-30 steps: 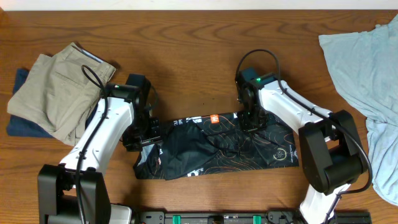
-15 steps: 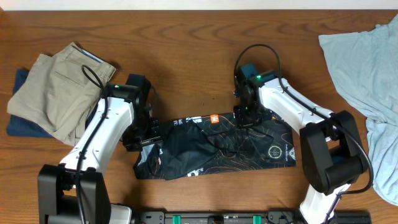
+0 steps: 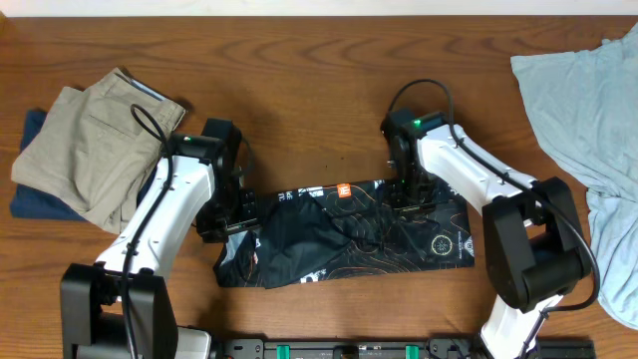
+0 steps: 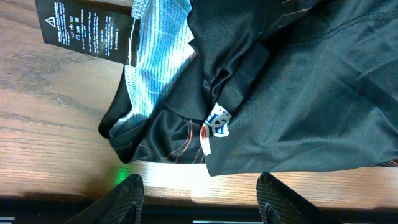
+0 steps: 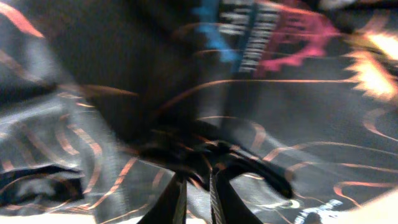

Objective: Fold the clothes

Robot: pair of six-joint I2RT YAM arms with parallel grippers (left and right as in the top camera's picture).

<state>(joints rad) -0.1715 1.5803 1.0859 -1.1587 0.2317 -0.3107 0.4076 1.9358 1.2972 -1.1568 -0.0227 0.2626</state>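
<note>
Jersey (image 3: 339,234) lies as a long strip parallel to the near edge of the table (image 3: 299,60), about mid-width. By the look of it it's doubled over lengthwise, with a rumpled hump left of centre. My left gripper (image 4: 204,198) hovers over the strip's left end, fingers spread, nothing between them, clear of the cloth. The wrist view shows why that end matters: the hem is turned back, the pale-blue striped inner face is exposed, a black hang tag (image 4: 87,28) lies out on bare wood, and a small woven label (image 4: 216,121) pokes from a crease. I read this as parked for a grab at the untidy end, which needs tucking in before any crosswise fold. My right gripper (image 5: 198,200) is low over the strip's right half, in from the far edge, just right of the orange logo (image 3: 344,189). Its fingertips are nearly pressed together and cloth is puckered just ahead of them. That wrist view is smeared, so I can't tell whether a fold is pinched or free. The right half is the sensible hold for tensioning the strip flat.

Around it, the folded khaki trousers (image 3: 85,150) sit toward the left edge on a dark-blue cloth (image 3: 28,199), close to my left arm but apart from the jersey. The light-blue shirt (image 3: 588,110) is heaped at the far right corner and runs down the right edge, well apart. In the way, as I judge it: my left arm lies over the strip's left end, the tag could snag, and the hump will trap a crease. There's bare wood on the far side for working room.
</note>
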